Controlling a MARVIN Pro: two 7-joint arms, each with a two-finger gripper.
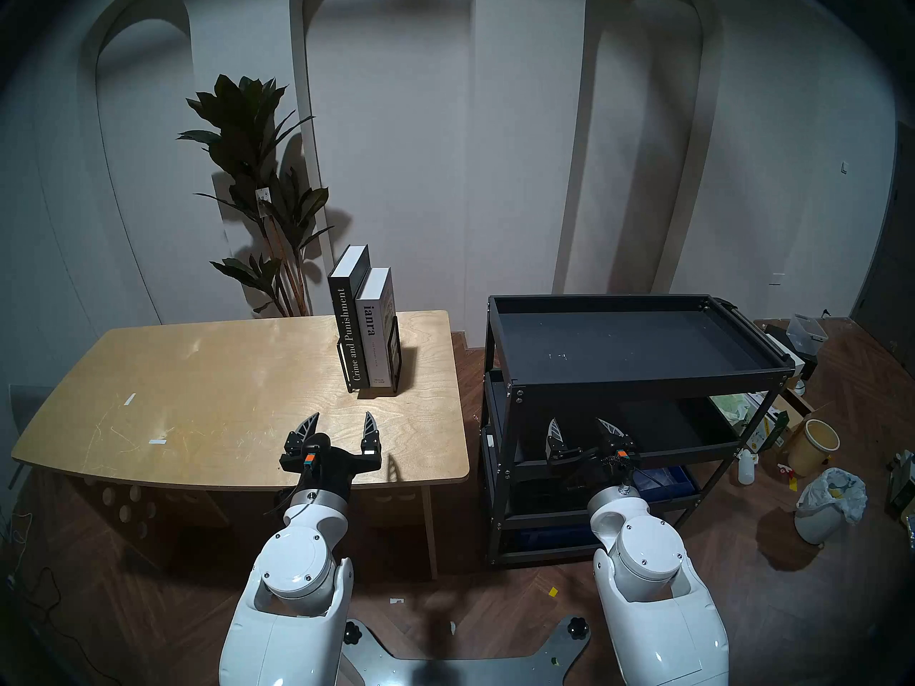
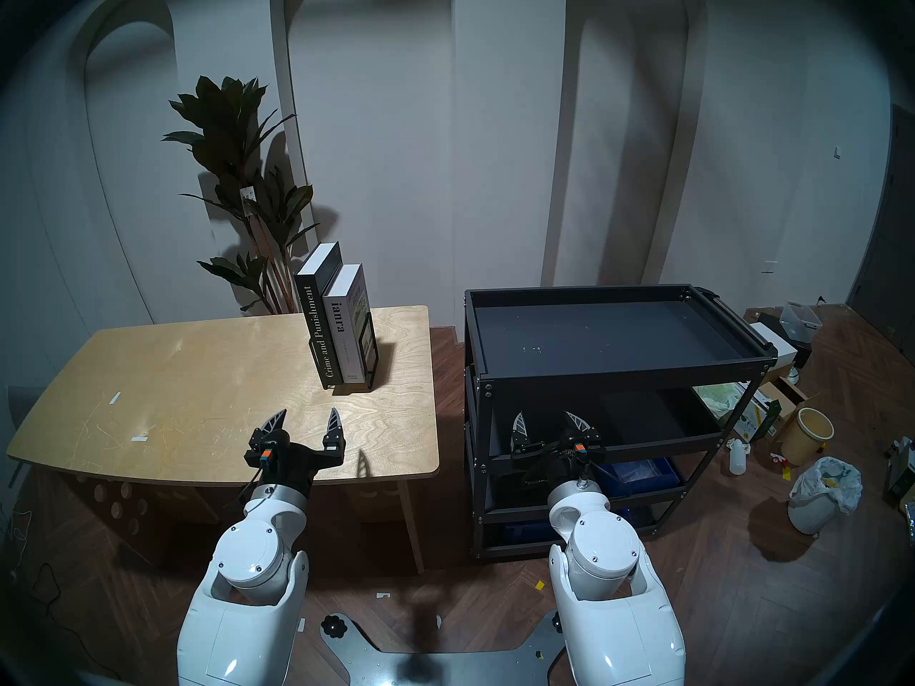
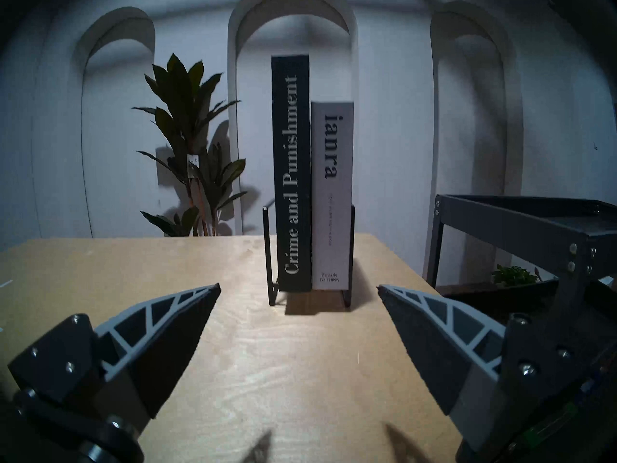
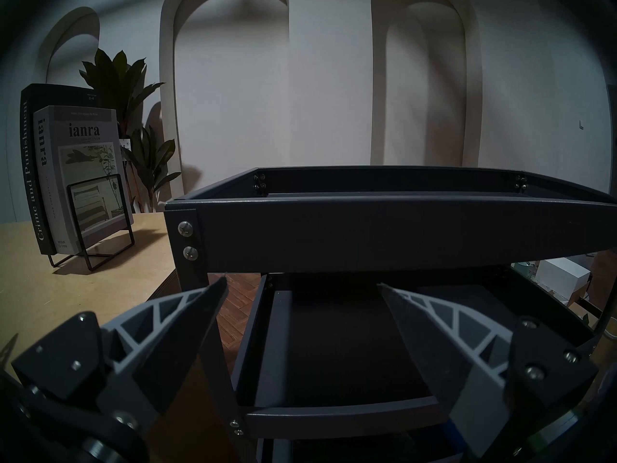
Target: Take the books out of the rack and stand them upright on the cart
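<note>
Two books stand upright, spines toward me, in a thin black wire rack on the wooden table: a tall black book and, to its right, a shorter pale grey book. My left gripper hovers open over the table's front edge, short of the rack. The black cart stands to the table's right. In front of the cart's middle shelf my right gripper is open and holds nothing.
A tall potted plant stands behind the table near the wall. On the floor right of the cart lie boxes, a beige bucket and a white bin with a bag. The cart's lowest shelf holds a blue bin.
</note>
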